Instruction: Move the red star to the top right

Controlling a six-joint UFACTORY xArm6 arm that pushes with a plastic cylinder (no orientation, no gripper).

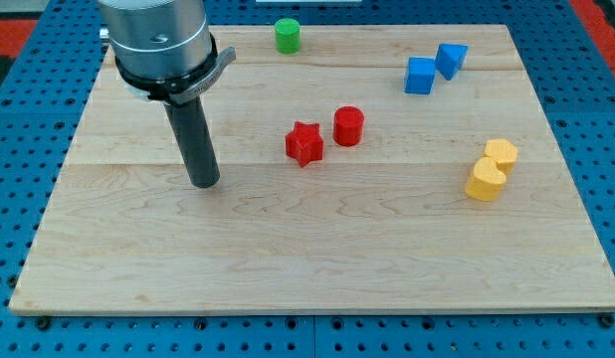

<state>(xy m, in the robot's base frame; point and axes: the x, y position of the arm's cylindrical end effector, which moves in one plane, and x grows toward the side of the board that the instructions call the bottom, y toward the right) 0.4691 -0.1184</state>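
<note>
Red star sits near the counter's middle, just left of the red cylinder. My tip rests well left of the star; no jaws fitted.

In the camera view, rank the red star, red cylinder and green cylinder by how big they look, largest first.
1. red star, slightly the largest.
2. red cylinder, close to the star, so that ranking is unsure.
3. green cylinder, smallest, though it sits nearer the view's top, which may shrink it.
</note>
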